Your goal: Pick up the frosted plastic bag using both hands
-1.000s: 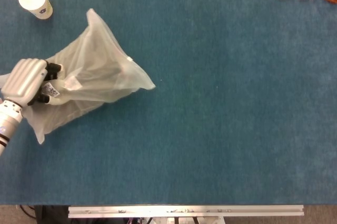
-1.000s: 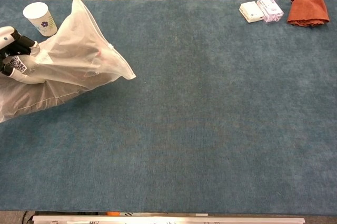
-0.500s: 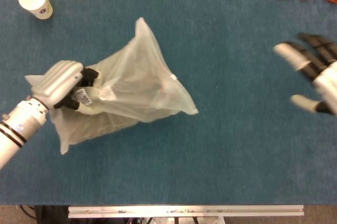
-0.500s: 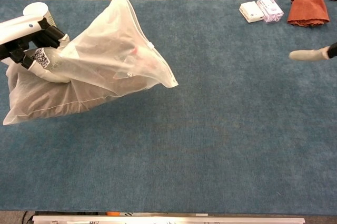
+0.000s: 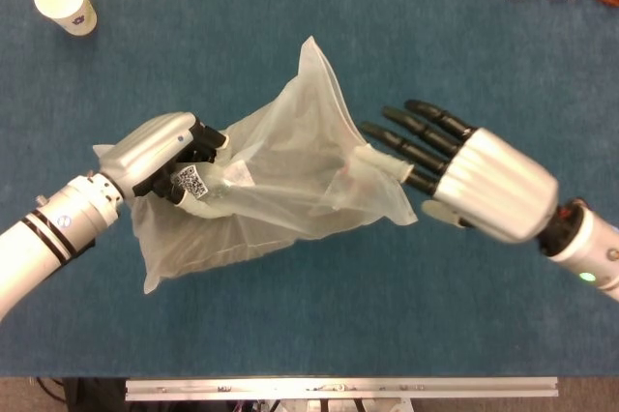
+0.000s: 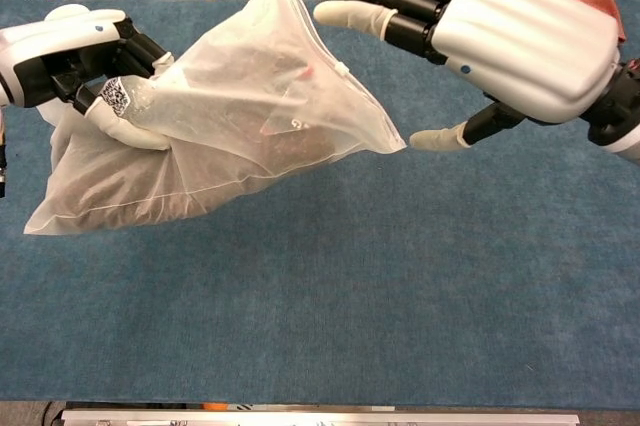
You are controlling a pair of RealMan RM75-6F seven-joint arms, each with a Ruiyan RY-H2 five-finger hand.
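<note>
Blue carpet-like cloth is covering the whole table (image 5: 319, 335), and above it I am holding the frosted plastic bag (image 5: 280, 175) off the surface, toward the left of centre. My left hand (image 5: 169, 153) is gripping the bag's left end, fingers curled into the bunched plastic, so that side is already taken care of. The bag's long axis is running left to right, with its free corner pointing right at my right hand (image 5: 474, 180). That hand is reaching in open, fingers spread apart and holding nothing, its fingertips (image 5: 372, 130) just touching or nearly touching the bag's right edge; I cannot tell which. I judge the next move is closing the right hand on that near corner.
</note>
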